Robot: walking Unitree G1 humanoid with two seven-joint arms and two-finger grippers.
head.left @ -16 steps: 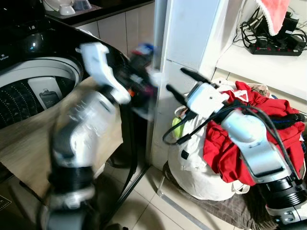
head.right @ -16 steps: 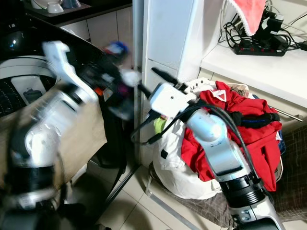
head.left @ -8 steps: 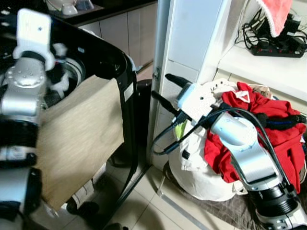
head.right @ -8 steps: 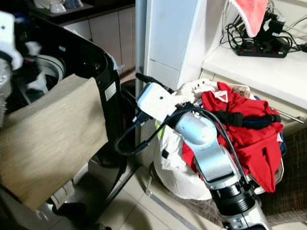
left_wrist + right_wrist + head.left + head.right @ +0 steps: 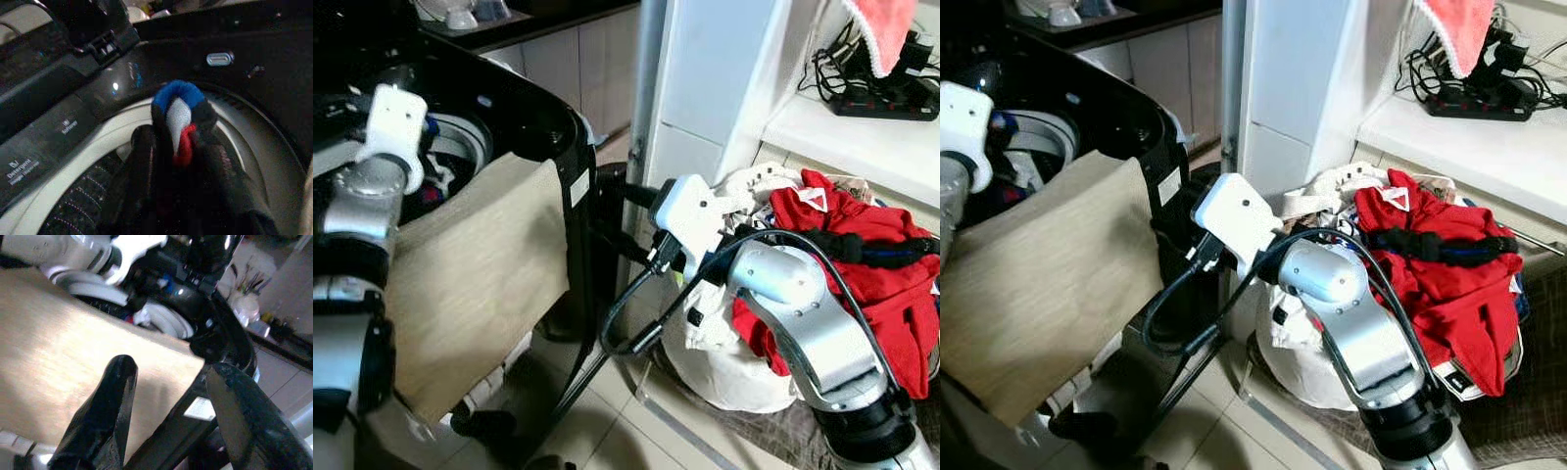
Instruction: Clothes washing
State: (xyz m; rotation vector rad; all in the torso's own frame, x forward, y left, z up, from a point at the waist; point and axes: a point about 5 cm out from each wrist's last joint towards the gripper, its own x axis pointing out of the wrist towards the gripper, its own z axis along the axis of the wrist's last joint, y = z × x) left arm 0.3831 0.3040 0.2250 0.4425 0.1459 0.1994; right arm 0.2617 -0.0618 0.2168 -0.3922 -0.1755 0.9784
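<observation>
Small blue-red-white garment (image 5: 177,117) pinched in the left tool (image 5: 173,161), over the washer drum (image 5: 460,157). Looks soft, light, floppy; bunch it mid-fabric so nothing trails. Right tool (image 5: 168,406) spread wide, empty, by the beige cloth (image 5: 480,284) on the washer's edge. Versus 1.0 s ago: left arm swung from washer corner to drum. Red laundry pile (image 5: 862,274) waits beside.

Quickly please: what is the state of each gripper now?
Left gripper: shut on a blue, white and red garment above the washer drum.
Right gripper: open, holding nothing.
</observation>
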